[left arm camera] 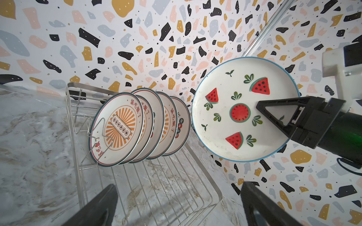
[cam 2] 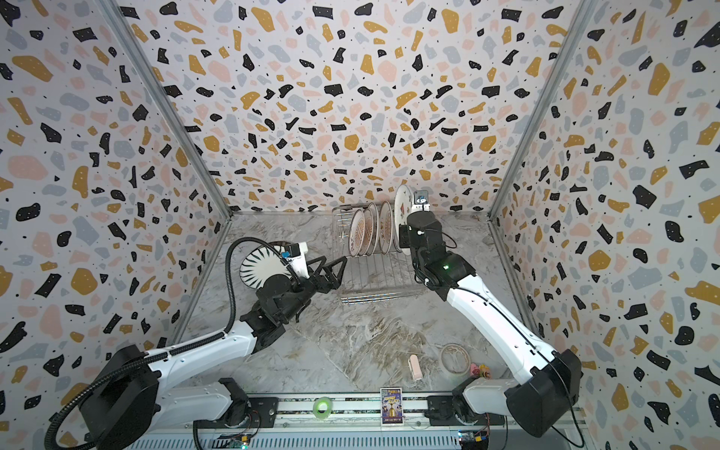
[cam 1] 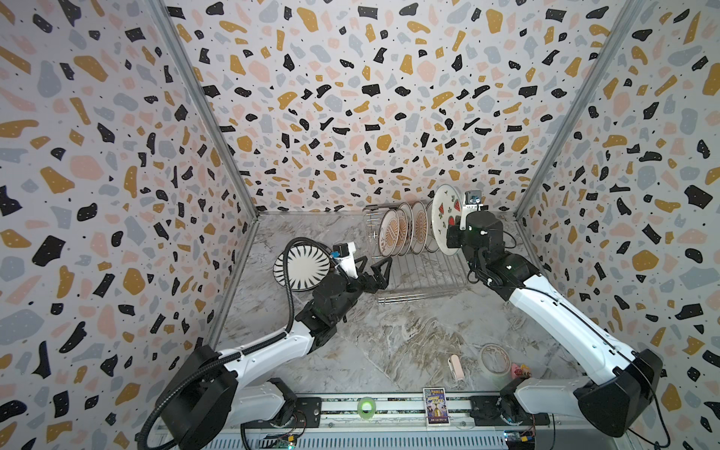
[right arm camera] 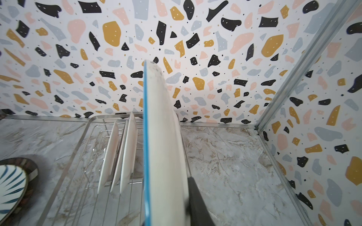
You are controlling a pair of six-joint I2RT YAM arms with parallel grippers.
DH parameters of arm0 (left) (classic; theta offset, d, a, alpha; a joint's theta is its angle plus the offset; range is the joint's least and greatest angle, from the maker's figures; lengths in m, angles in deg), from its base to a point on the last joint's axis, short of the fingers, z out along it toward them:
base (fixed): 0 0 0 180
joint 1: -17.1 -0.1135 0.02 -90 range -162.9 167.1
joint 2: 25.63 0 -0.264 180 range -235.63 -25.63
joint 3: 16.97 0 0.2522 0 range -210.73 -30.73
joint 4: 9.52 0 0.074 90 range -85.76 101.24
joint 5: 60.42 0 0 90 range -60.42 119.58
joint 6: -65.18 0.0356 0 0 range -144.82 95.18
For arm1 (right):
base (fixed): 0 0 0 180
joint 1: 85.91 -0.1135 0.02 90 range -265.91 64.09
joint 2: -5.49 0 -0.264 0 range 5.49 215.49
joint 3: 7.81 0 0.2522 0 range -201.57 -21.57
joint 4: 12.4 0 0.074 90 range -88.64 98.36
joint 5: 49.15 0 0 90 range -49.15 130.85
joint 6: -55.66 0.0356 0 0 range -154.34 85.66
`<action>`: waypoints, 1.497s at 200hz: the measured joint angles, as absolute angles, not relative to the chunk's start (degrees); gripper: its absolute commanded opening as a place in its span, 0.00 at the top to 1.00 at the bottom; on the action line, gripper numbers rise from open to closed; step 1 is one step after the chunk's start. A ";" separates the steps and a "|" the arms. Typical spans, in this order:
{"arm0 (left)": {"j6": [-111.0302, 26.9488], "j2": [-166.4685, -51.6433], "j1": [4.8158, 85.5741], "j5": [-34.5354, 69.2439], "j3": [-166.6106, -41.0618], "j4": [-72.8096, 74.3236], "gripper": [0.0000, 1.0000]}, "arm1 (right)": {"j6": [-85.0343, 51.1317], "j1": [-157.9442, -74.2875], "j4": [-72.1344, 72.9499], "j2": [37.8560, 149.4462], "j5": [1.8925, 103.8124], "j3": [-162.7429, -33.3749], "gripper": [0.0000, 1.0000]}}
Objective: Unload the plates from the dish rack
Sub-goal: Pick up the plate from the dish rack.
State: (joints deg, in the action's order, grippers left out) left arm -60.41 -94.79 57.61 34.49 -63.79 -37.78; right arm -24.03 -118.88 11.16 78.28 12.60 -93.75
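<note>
In a top view, a striped plate (cam 1: pixel 302 265) lies on the table (cam 1: pixel 389 343), centre-left. At least 4 plates (cam 1: pixel 409 230) stand in the dish rack (cam 1: pixel 420 288).

Left wrist view: the right gripper (left arm camera: pixel 264 106) pinches the watermelon plate (left arm camera: pixel 244 109), centre-right, held up just beside them. The left gripper (left arm camera: pixel 179 187) gapes wide, empty.

One dish rack (left arm camera: pixel 148 187), five racked plates (left arm camera: pixel 117 129), one watermelon plate (left arm camera: pixel 225 117), two stacked plates (cam 1: pixel 302 269).

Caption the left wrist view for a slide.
Right gripper holds the watermelon plate upright beside the plates standing in the rack.
</note>
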 measured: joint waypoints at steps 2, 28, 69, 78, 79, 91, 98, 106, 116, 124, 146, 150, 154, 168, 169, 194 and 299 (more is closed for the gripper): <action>-60.41 -94.62 57.56 34.47 -63.68 -37.80 0.00 | -23.99 -118.86 11.10 78.08 12.97 -93.60 0.85; -60.44 -91.56 56.30 32.55 -61.10 -38.04 0.00 | -22.78 -118.86 10.22 76.16 20.62 -91.98 0.86; -62.78 -87.34 50.64 25.57 -56.18 -40.95 0.00 | -19.35 -117.62 6.62 75.90 34.55 -88.99 0.86; -63.74 -86.86 48.84 23.63 -54.63 -42.52 0.00 | -18.39 -117.09 5.61 75.90 38.09 -87.98 0.86; -63.87 -86.82 48.71 23.45 -54.50 -42.66 0.00 | -18.28 -117.03 5.54 75.90 38.39 -87.92 0.86; -65.07 -86.33 46.68 21.09 -52.49 -44.62 0.00 | -17.06 -116.35 4.21 75.92 42.68 -86.69 0.86; -65.66 -85.94 45.91 20.09 -51.40 -45.30 0.00 | -16.23 -115.96 3.21 75.96 45.28 -85.95 0.87; -66.03 -85.37 45.63 19.10 -50.50 -45.67 0.00 | -15.31 -115.58 2.09 76.20 47.86 -85.31 0.87; -66.27 -84.50 45.59 18.03 -49.43 -46.33 0.01 | -14.19 -115.26 0.58 76.82 51.36 -84.90 0.87; -66.45 -83.73 45.50 17.77 -48.73 -46.87 0.00 | -13.28 -114.93 -0.97 77.67 54.18 -84.64 0.87; -67.04 -82.57 45.17 16.96 -47.18 -49.08 0.00 | -10.89 -114.64 -5.34 80.07 60.12 -84.13 0.87; -67.15 -82.57 45.04 16.85 -46.92 -49.65 0.00 | -10.30 -114.64 -6.32 80.77 61.54 -84.00 0.87; -67.52 -82.66 44.97 16.61 -46.63 -50.37 0.00 | -9.93 -114.64 -7.00 81.23 62.39 -83.92 0.87; -68.26 -83.43 44.82 16.06 -45.82 -52.82 0.00 | -8.18 -114.64 -9.97 83.11 66.70 -83.50 0.87; -68.33 -83.49 44.82 16.04 -45.78 -52.97 0.00 | -8.10 -114.64 -10.11 83.22 66.92 -83.50 0.87; -70.03 -86.27 44.73 14.56 -45.45 -57.36 0.00 | -5.12 -114.64 -14.65 86.24 72.86 -82.93 0.87; -78.25 -94.01 44.19 15.98 -45.45 -65.85 0.32 | -0.53 -114.51 -25.73 90.08 82.90 -80.75 0.87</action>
State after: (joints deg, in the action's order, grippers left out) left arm -78.25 -94.01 44.19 15.98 -45.45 -65.85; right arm -0.53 -114.51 -25.73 90.08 82.90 -80.75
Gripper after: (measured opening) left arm 0.745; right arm 0.174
